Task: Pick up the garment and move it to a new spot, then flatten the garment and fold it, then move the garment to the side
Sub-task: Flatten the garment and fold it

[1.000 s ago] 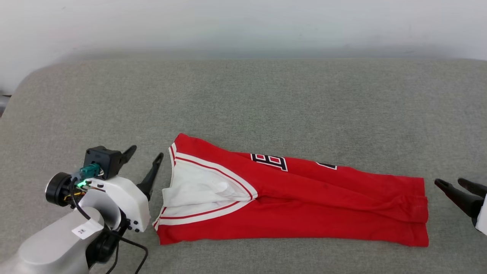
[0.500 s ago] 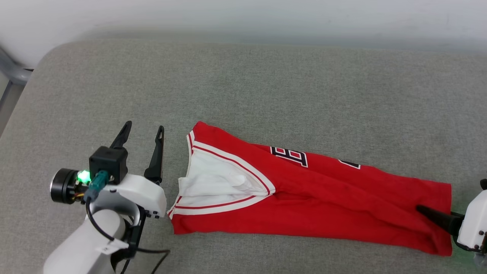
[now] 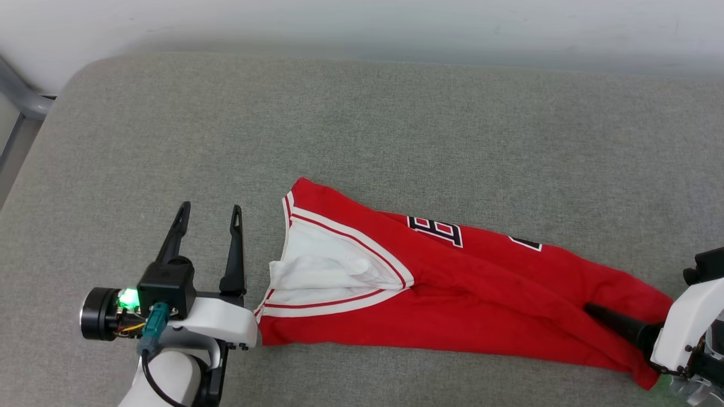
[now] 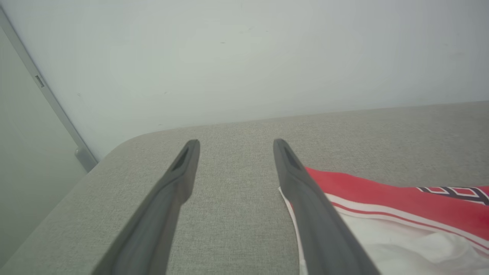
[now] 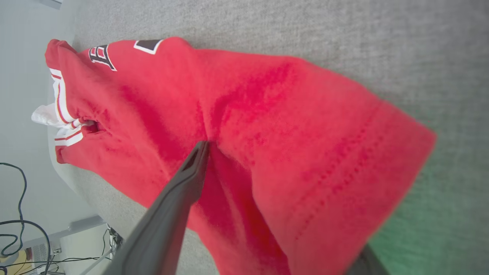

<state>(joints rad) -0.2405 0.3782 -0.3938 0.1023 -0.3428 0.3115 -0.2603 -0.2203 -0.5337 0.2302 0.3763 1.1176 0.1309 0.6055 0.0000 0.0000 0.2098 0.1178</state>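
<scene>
Folding appears in hand — red T-shirt lies narrowed lengthwise across lower frame, hem straddled by right gripper, fingers spread, lower right; left gripper spread beside sleeve, lower left. Next: pinch hem — carry leftward.

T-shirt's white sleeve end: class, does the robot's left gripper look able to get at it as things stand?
Probably yes: the left gripper is open right beside the white sleeve of the T-shirt, with bare grey cushion between them.
</scene>
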